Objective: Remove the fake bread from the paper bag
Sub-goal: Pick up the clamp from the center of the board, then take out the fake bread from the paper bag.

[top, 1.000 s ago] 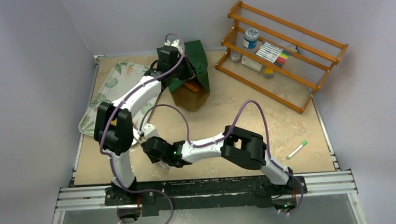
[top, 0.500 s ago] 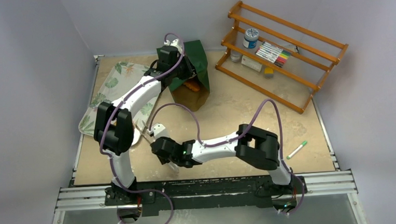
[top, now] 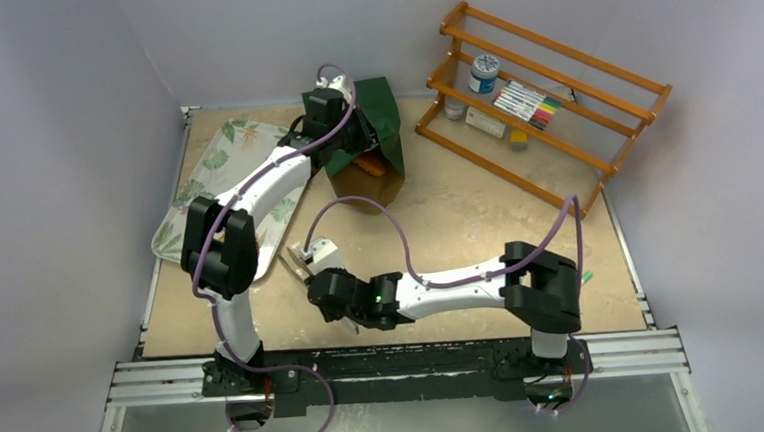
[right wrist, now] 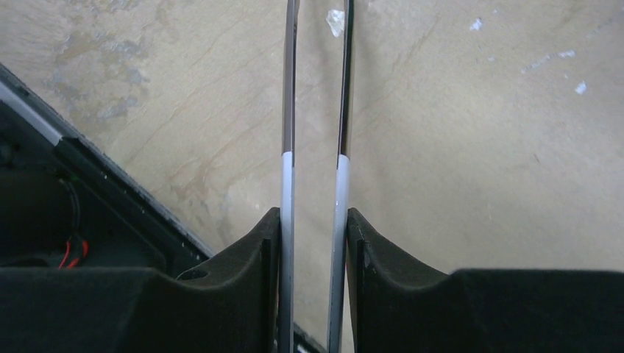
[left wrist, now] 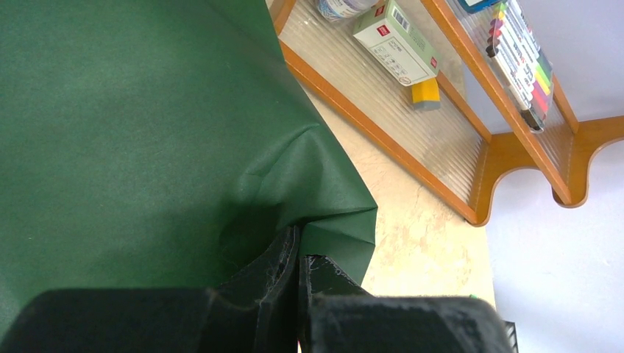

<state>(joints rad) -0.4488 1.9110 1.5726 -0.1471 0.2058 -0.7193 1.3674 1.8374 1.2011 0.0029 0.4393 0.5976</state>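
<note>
From above, the left arm reaches to the far middle of the table (top: 439,223), where the green bag (top: 380,116) stands tilted with its brown inside turned toward the near side. An orange piece of bread (top: 370,167) shows in the bag's mouth. The left claw (top: 351,143) sits at the bag's upper rim. A leaf-print tray (top: 210,171) lies left of the bag, partly under the arm, and a wooden rack (top: 501,172) stands to the far right. The right arm lies low across the near side, and its claw (top: 314,277) points left with tongs (top: 294,258) sticking out toward the tray, well apart from the bag. In the left wrist view, the left claw (left wrist: 298,254) is pinched closed on a fold of the bag's (left wrist: 147,110) green edge, which bunches the paper just above the fingers; the rack (left wrist: 383,136) runs behind it, carrying a small box (left wrist: 394,44) and markers (left wrist: 519,51). In the right wrist view, the right claw (right wrist: 313,220) is narrow, gripping the tongs (right wrist: 288,110). Their two thin arms run side by side between the pads, out over the bare table (right wrist: 478,147), and they hold nothing.
</note>
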